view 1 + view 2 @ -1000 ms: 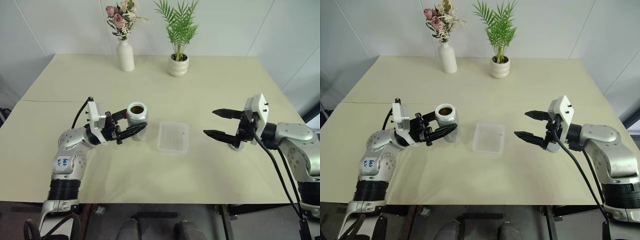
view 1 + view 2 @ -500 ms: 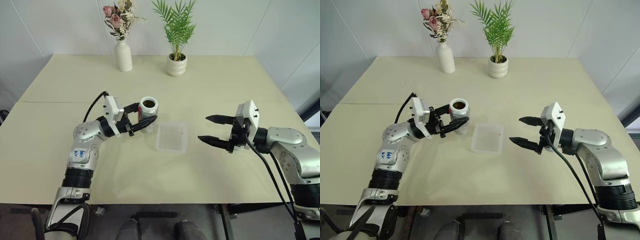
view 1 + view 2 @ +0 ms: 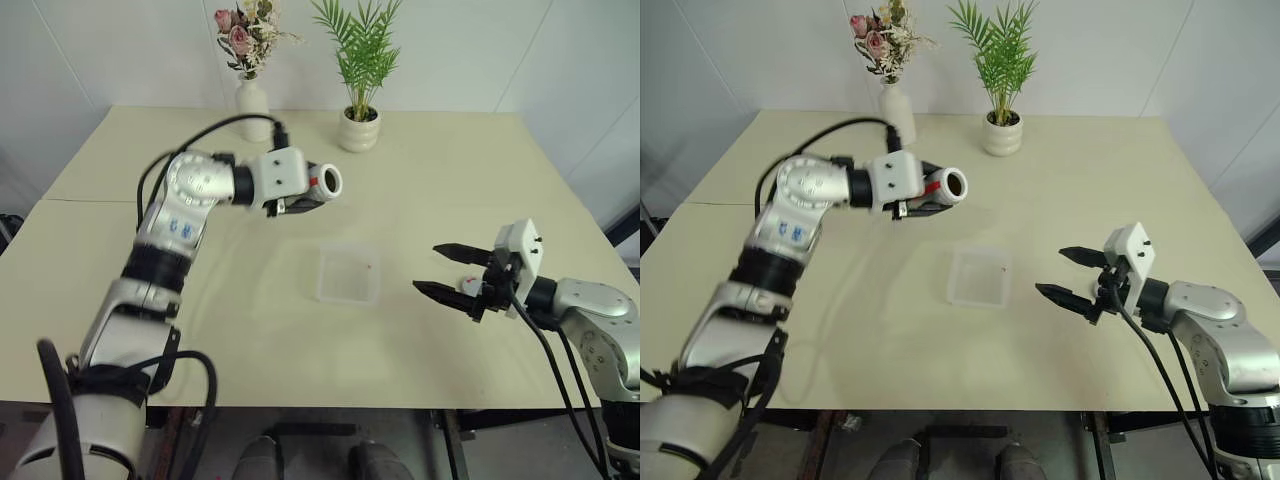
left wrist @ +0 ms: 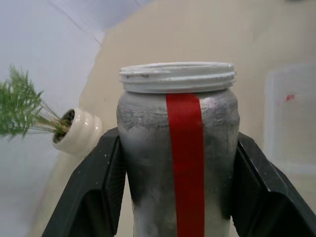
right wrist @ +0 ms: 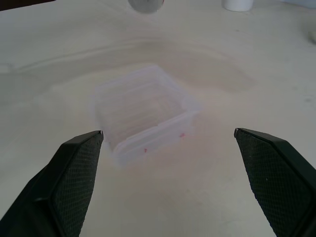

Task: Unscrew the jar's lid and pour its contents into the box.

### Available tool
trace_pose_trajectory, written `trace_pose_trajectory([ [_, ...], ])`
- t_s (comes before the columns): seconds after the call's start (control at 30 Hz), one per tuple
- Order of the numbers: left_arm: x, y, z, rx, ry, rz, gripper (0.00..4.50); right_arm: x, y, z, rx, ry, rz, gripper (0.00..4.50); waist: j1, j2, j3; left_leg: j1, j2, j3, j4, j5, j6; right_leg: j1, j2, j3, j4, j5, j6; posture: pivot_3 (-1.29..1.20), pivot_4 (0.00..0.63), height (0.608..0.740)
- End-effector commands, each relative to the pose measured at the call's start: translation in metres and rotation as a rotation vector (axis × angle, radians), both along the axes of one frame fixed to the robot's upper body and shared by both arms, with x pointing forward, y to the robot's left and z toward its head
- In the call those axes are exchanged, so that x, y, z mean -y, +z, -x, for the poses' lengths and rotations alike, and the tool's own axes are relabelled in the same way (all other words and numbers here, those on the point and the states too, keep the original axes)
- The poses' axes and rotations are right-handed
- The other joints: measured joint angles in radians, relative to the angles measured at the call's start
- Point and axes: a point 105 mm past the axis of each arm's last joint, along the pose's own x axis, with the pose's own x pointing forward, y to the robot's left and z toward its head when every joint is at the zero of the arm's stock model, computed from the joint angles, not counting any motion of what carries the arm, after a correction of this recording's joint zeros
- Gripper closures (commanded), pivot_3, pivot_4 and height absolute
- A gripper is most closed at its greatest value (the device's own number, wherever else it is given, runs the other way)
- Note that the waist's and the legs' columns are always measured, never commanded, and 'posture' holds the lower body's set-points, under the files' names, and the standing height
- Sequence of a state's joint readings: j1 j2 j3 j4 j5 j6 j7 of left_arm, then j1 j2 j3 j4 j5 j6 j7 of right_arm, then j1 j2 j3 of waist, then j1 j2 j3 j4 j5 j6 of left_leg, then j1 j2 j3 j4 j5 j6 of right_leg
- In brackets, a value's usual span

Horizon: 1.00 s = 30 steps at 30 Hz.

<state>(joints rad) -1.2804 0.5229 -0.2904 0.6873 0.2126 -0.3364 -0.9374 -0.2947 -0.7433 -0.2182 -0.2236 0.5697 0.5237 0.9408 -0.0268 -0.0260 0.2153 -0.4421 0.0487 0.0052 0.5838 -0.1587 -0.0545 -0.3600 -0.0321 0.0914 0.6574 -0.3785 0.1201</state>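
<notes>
My left gripper [image 3: 303,203] is shut on the jar [image 3: 322,183], which it holds in the air tipped onto its side. The jar's open mouth faces right, and it hangs left of and behind the box [image 3: 348,272]. Dark contents [image 3: 954,185] show inside the mouth. In the left wrist view both black fingers [image 4: 96,195] clamp the jar [image 4: 178,148] on either side of its red stripe. The box is a shallow clear tray lying on the table. Right of the box, my right gripper [image 3: 425,268] stands open and level, pointing at it, with nothing between its fingertips. A small grey round piece, apparently the lid [image 3: 466,286], lies by the base of those fingers.
A white vase of flowers [image 3: 252,97] and a white plant pot [image 3: 357,130] stand at the back of the cream table [image 3: 250,330]. A black cable loops over my left arm.
My left arm has risen and swung to the right, rolling the jar from upright onto its side. The right gripper has sunk a little and stayed open.
</notes>
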Motion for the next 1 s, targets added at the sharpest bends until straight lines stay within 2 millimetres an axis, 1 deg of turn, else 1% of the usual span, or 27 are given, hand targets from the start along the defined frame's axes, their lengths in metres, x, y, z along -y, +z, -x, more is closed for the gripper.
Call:
trace_pose_trajectory([
  [0.03, 0.024, 0.023, -0.001, 0.241, -0.045, -0.338, 1.99, 0.006, 0.016, 0.004, 0.063, -0.032, -0.011, 0.02, 0.0, 0.0, 0.0, -0.001, 0.0, 0.0, 0.0, 0.0, 0.0, -0.001, 0.0, 0.0, 0.0, 0.0, 0.0, 0.0, 0.15, 0.74],
  [0.1, 0.034, 0.022, -0.002, 0.304, -0.064, -0.534, 1.99, 0.009, 0.017, 0.004, 0.069, -0.055, -0.021, 0.02, -0.002, 0.0, 0.0, -0.001, 0.0, 0.002, -0.001, -0.001, 0.001, -0.002, 0.0, 0.002, -0.002, 0.0, 0.0, 0.0, 0.15, 0.74],
  [0.13, 0.038, 0.021, -0.002, 0.327, -0.075, -0.599, 1.99, 0.011, 0.018, 0.003, 0.07, -0.063, -0.024, 0.02, -0.003, 0.0, 0.0, -0.001, 0.0, 0.004, -0.002, -0.001, 0.001, -0.002, 0.0, 0.003, -0.003, 0.0, 0.001, 0.0, 0.15, 0.74],
  [0.2, 0.058, 0.016, 0.005, 0.403, -0.169, -0.735, 1.99, 0.014, 0.018, 0.002, 0.074, -0.086, -0.028, 0.02, -0.002, 0.0, 0.0, 0.0, 0.0, 0.005, -0.003, -0.002, 0.001, -0.002, 0.0, 0.005, -0.004, -0.001, 0.001, 0.0, 0.15, 0.74],
  [0.27, 0.07, 0.007, 0.011, 0.467, -0.241, -0.881, 1.99, 0.017, 0.019, 0.003, 0.078, -0.106, -0.039, 0.02, -0.001, 0.0, 0.0, -0.001, 0.0, 0.007, -0.004, -0.003, 0.001, -0.004, 0.0, 0.007, -0.004, -0.001, 0.002, 0.0, 0.15, 0.74],
  [0.37, 0.065, -0.029, 0.011, 0.432, -0.3, -1.111, 1.99, 0.017, 0.02, 0.004, 0.098, -0.137, -0.06, 0.02, -0.004, 0.0, 0.0, -0.003, 0.0, 0.01, -0.004, -0.002, -0.001, -0.008, 0.0, 0.01, -0.003, -0.002, 0.003, 0.0, 0.15, 0.74],
  [0.4, 0.064, -0.036, 0.009, 0.436, -0.306, -1.169, 1.99, 0.016, 0.021, 0.004, 0.104, -0.143, -0.071, 0.02, -0.006, 0.0, 0.0, -0.003, 0.0, 0.012, -0.005, -0.002, -0.002, -0.009, 0.0, 0.011, -0.003, -0.002, 0.003, 0.0, 0.15, 0.74],
  [0.5, 0.067, -0.045, 0.009, 0.417, -0.309, -1.216, 1.99, 0.014, 0.022, 0.003, 0.113, -0.152, -0.087, 0.02, -0.004, -0.002, 0.001, -0.003, 0.0, 0.016, -0.004, -0.001, -0.003, -0.014, 0.001, 0.016, 0.002, -0.002, 0.003, 0.0, 0.15, 0.74],
  [0.53, 0.072, -0.044, 0.012, 0.447, -0.33, -1.213, 1.99, 0.013, 0.021, 0.003, 0.113, -0.151, -0.087, 0.02, -0.003, -0.002, 0.001, -0.003, 0.0, 0.016, -0.004, -0.001, -0.003, -0.015, 0.001, 0.017, 0.003, -0.002, 0.003, 0.0, 0.15, 0.74],
  [0.6, 0.068, -0.041, 0.012, 0.414, -0.304, -1.27, 1.99, 0.013, 0.021, 0.0, 0.12, -0.16, -0.085, 0.02, -0.002, -0.002, 0.001, -0.003, 0.0, 0.017, -0.002, -0.002, -0.002, -0.014, 0.001, 0.018, 0.003, -0.002, 0.003, 0.0, 0.15, 0.74],
  [0.63, 0.075, -0.035, 0.012, 0.464, -0.315, -1.238, 1.99, 0.013, 0.023, -0.001, 0.125, -0.161, -0.089, 0.02, -0.002, -0.002, 0.001, -0.003, 0.0, 0.018, -0.001, -0.002, -0.001, -0.014, 0.001, 0.019, 0.004, -0.002, 0.003, 0.0, 0.15, 0.74],
  [0.67, 0.077, -0.03, 0.011, 0.489, -0.309, -1.223, 1.99, 0.013, 0.025, -0.002, 0.13, -0.163, -0.092, 0.02, -0.002, -0.002, 0.001, -0.003, 0.0, 0.019, 0.0, -0.003, 0.0, -0.014, 0.001, 0.02, 0.004, -0.002, 0.003, 0.0, 0.15, 0.74],
  [0.73, 0.08, -0.027, 0.01, 0.494, -0.299, -1.179, 1.99, 0.014, 0.026, -0.003, 0.134, -0.162, -0.094, 0.02, -0.003, -0.002, 0.001, -0.003, 0.0, 0.019, 0.002, -0.005, 0.003, -0.014, 0.001, 0.02, 0.005, -0.002, 0.004, 0.0, 0.15, 0.74],
  [0.83, 0.083, -0.028, 0.014, 0.47, -0.322, -1.164, 1.99, 0.012, 0.026, -0.005, 0.135, -0.154, -0.094, 0.02, -0.003, -0.002, 0.001, -0.003, 0.0, 0.019, 0.004, -0.005, 0.004, -0.014, 0.001, 0.02, 0.006, -0.002, 0.004, 0.0, 0.15, 0.74],
  [0.9, 0.091, -0.022, 0.019, 0.491, -0.35, -1.118, 1.99, 0.011, 0.025, -0.006, 0.13, -0.146, -0.096, 0.02, -0.003, -0.002, 0.001, -0.003, 0.0, 0.019, 0.004, -0.005, 0.004, -0.014, 0.001, 0.02, 0.007, -0.002, 0.004, 0.0, 0.15, 0.74],
  [0.97, 0.089, -0.013, 0.018, 0.537, -0.334, -1.15, 1.99, 0.011, 0.025, -0.007, 0.127, -0.143, -0.095, 0.02, -0.003, -0.002, 0.001, -0.003, 0.0, 0.019, 0.005, -0.005, 0.004, -0.014, 0.001, 0.02, 0.007, -0.002, 0.004, 0.0, 0.15, 0.74],
  [1.0, 0.082, -0.01, 0.013, 0.541, -0.302, -1.203, 1.99, 0.011, 0.025, -0.008, 0.127, -0.143, -0.096, 0.02, -0.003, -0.002, 0.001, -0.003, 0.0, 0.019, 0.005, -0.005, 0.004, -0.014, 0.001, 0.02, 0.007, -0.002, 0.004, 0.0, 0.15, 0.74],
])
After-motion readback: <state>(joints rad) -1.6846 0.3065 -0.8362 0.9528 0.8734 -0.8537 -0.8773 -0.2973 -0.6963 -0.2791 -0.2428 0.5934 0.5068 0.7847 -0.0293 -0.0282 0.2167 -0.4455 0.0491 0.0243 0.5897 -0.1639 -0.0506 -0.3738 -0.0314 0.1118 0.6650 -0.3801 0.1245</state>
